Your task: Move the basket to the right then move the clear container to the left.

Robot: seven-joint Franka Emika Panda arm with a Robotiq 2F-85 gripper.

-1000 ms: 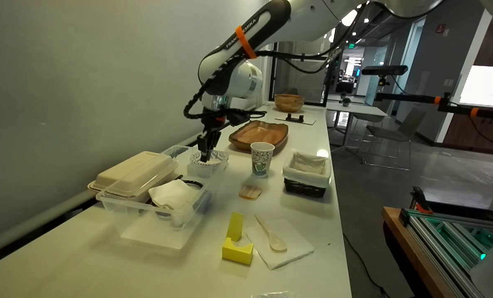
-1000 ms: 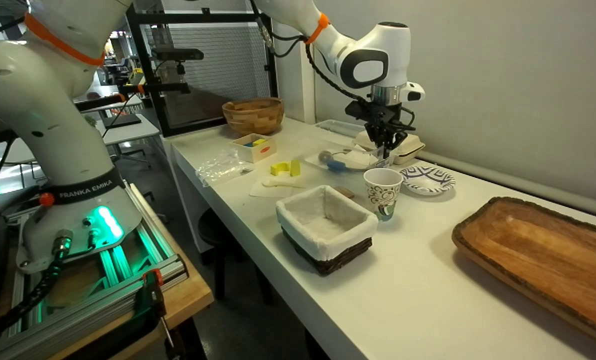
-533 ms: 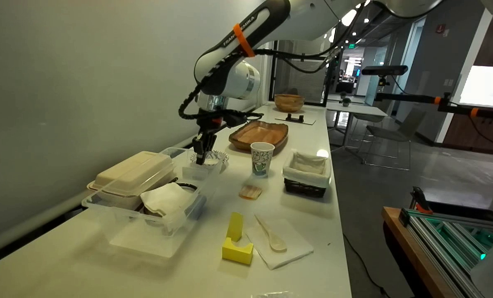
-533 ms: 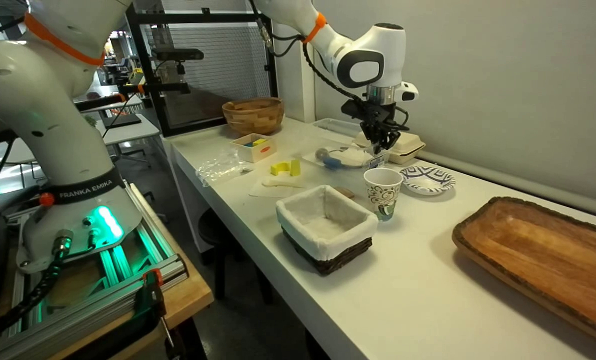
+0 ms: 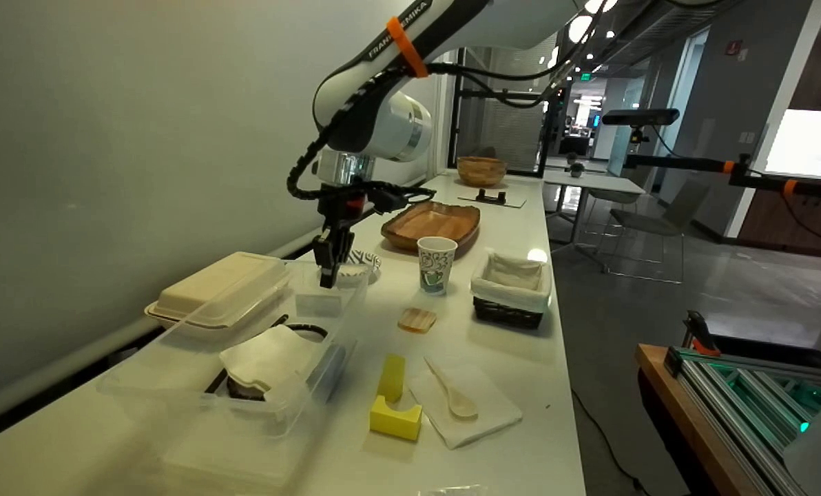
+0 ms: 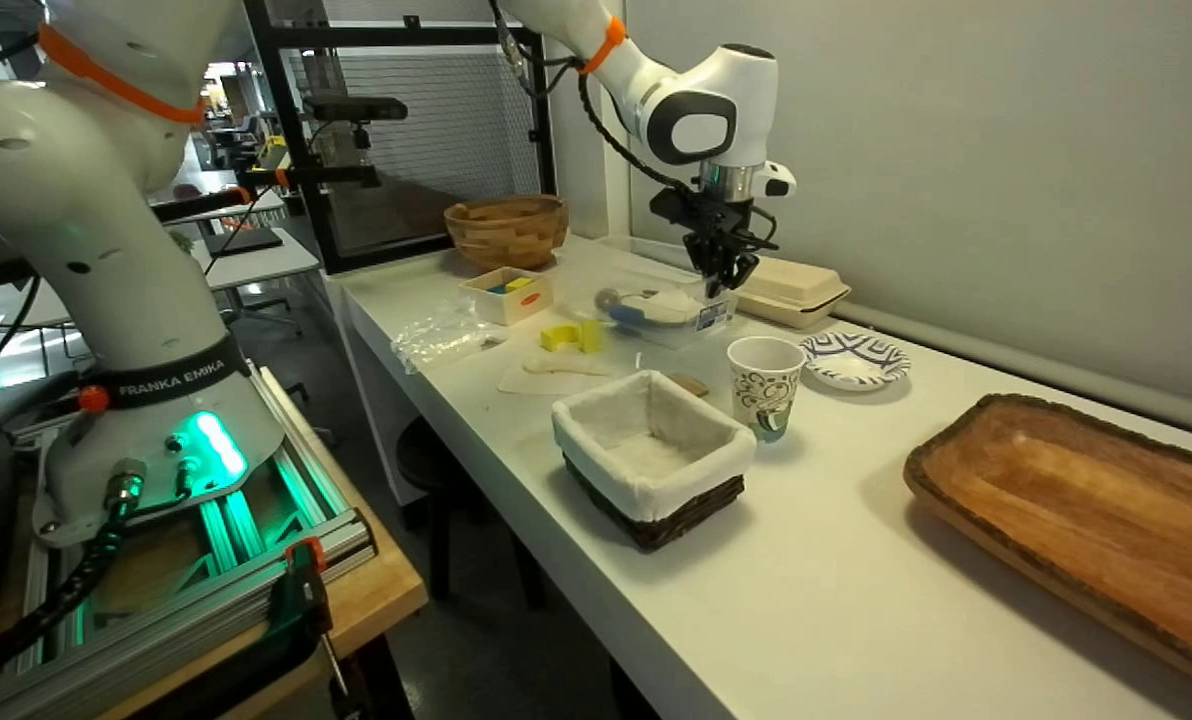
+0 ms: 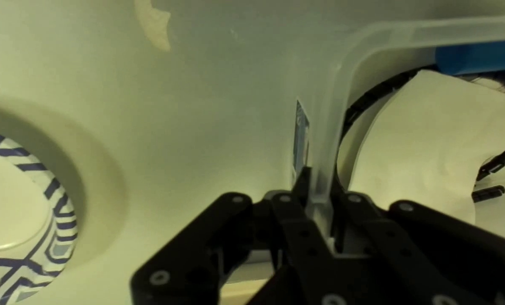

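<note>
The clear container (image 5: 324,306) is a see-through plastic box near the wall side of the table, also in an exterior view (image 6: 681,325). A white napkin, a black ring-like item and something blue lie in it. My gripper (image 5: 328,279) is shut on the rim of its end wall; the wrist view shows the rim (image 7: 326,106) between the fingers (image 7: 320,190). I cannot tell whether the container is slightly raised. The basket (image 6: 676,490), dark wicker with a white liner, stands upright at the table's front edge, apart from the gripper, in both exterior views (image 5: 510,297).
A tan clamshell box (image 5: 221,289) stands beside the container along the wall. A paper cup (image 5: 436,265), patterned plate (image 6: 856,362) and wooden tray (image 6: 1086,450) stand behind the gripper. A yellow block (image 5: 395,417) and wooden spoon (image 5: 459,399) lie near the container's side.
My gripper has moved with the clear container away from the plate, nearer the camera in an exterior view and leftward in both exterior views. The basket has not moved.
</note>
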